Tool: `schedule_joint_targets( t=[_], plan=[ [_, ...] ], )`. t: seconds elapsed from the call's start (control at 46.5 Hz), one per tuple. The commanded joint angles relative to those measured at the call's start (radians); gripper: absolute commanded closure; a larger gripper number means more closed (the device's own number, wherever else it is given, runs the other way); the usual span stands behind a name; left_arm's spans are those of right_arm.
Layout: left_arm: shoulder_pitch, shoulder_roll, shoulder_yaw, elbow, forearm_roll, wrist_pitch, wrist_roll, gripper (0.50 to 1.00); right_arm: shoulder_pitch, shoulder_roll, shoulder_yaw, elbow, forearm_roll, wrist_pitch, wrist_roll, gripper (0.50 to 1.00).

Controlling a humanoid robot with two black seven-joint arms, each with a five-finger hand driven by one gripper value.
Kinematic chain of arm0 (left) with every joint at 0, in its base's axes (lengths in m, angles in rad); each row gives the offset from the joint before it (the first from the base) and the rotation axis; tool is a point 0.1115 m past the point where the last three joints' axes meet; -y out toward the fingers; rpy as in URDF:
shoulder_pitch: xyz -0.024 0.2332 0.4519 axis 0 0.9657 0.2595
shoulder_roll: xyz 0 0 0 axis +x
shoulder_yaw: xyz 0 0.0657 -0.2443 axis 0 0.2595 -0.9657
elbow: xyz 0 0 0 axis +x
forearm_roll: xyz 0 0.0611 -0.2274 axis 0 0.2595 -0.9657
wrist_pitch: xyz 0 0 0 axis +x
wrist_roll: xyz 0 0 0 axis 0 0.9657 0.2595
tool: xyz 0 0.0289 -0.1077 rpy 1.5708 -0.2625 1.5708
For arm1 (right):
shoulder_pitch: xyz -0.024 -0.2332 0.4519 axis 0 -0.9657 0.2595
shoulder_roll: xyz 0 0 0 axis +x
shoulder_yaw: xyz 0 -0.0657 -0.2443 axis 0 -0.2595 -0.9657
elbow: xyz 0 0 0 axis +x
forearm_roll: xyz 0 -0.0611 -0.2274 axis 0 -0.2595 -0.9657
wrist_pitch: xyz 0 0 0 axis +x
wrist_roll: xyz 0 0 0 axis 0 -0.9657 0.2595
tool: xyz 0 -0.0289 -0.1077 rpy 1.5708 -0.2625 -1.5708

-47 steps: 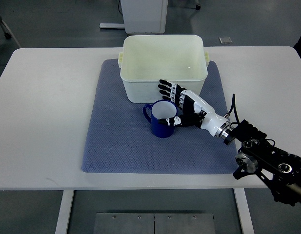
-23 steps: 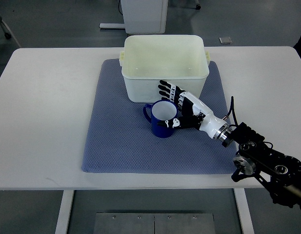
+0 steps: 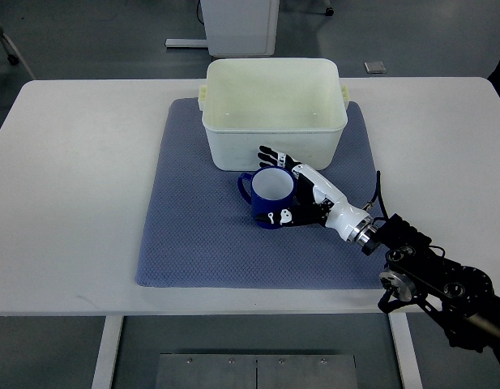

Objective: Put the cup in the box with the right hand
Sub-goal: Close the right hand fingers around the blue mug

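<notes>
The right hand had come lower, still open, around the blue cup than a second earlier, thumb at its near wall; the grasp looked nearly set, the box waiting just behind.

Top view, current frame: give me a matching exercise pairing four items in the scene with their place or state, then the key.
Items:
1. cup
2. box
3. mat
4. right hand

Descriptions:
A. cream, open-topped, nothing inside
B. fingers still open around the cup
C. blue, upright on the mat, in front of the box
D. blue-grey, spread under both cup and box

Pairs: 1-C, 2-A, 3-D, 4-B
</notes>
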State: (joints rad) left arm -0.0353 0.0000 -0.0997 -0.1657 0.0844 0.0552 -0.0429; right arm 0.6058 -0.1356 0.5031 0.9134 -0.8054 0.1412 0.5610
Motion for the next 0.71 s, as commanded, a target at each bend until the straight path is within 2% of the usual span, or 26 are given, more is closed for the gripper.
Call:
schedule_joint_targets(
  t=[0.0, 0.322, 0.408, 0.516, 0.645, 0.666, 0.688],
  plan=[
    [0.0, 0.0, 0.0, 0.0, 0.0, 0.0, 0.0, 0.5, -0.001, 0.007, -0.009, -0.011, 0.0, -0.012, 0.005, 0.502],
    [0.0, 0.0, 0.0, 0.0, 0.0, 0.0, 0.0, 0.5, -0.001, 0.044, -0.023, -0.059, 0.003, -0.055, 0.023, 0.505],
    [0.0, 0.0, 0.0, 0.0, 0.0, 0.0, 0.0, 0.5, -0.001, 0.045, -0.023, -0.062, 0.005, -0.06, 0.023, 0.534],
    [0.0, 0.0, 0.0, 0.0, 0.0, 0.0, 0.0, 0.5, -0.001, 0.047, -0.023, -0.073, 0.006, -0.06, 0.023, 0.669],
    [0.0, 0.0, 0.0, 0.0, 0.0, 0.0, 0.0, 0.5, 0.0, 0.042, -0.049, -0.076, 0.008, -0.058, 0.023, 0.969],
    [0.0, 0.0, 0.0, 0.0, 0.0, 0.0, 0.0, 0.5, 0.0, 0.042, -0.057, -0.076, 0.008, -0.058, 0.022, 1.0],
    [0.0, 0.0, 0.0, 0.0, 0.0, 0.0, 0.0, 0.5, 0.002, 0.042, -0.063, -0.076, 0.008, -0.058, 0.022, 1.0]
  ],
)
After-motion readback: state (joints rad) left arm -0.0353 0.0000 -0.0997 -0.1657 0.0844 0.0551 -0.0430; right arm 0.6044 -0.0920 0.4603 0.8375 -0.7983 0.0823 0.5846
